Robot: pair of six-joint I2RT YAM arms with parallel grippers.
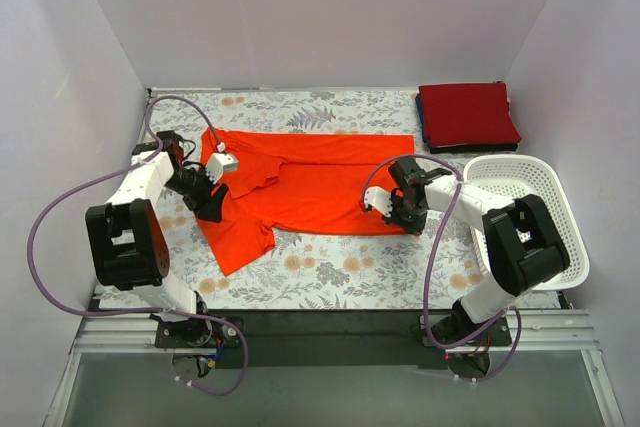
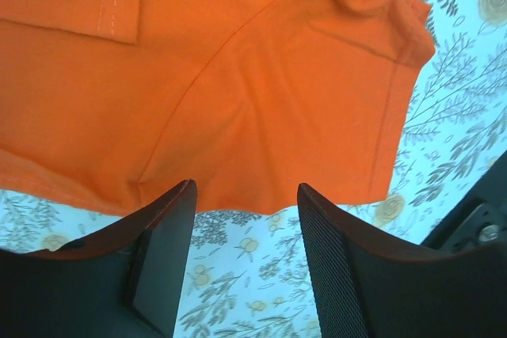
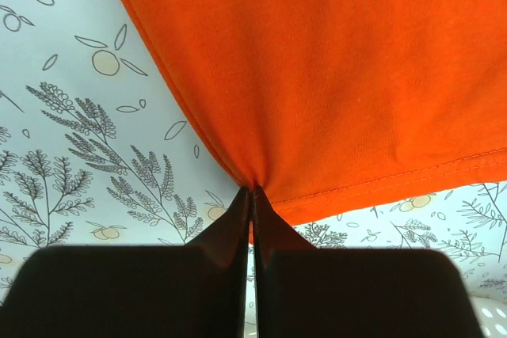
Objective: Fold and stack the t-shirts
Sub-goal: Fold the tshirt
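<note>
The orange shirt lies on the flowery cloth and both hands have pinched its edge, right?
Not both. The right hand is shut on the edge of the orange shirt, but the left wrist view shows the left hand open, its fingers apart, gripping nothing. The shirt does lie on the flowery cloth.

Both units match on my feed. The white-and-black left arm (image 1: 150, 179) and white-and-black right arm (image 1: 465, 197) are white tubular links between chunky black joint housings. I see a thick lavender left cable (image 1: 45, 209) looping off one and a lavender right cable (image 1: 427, 272) off the other. There's a small left wrist white block (image 1: 222, 162) and a matching right wrist white block (image 1: 378, 201). Left gripper (image 2: 245, 195): black fingers, one pad (image 2: 329, 275) finely cross-hatched. Right gripper (image 3: 252, 191): matte black fingers, wedge-tapered tips.
</note>
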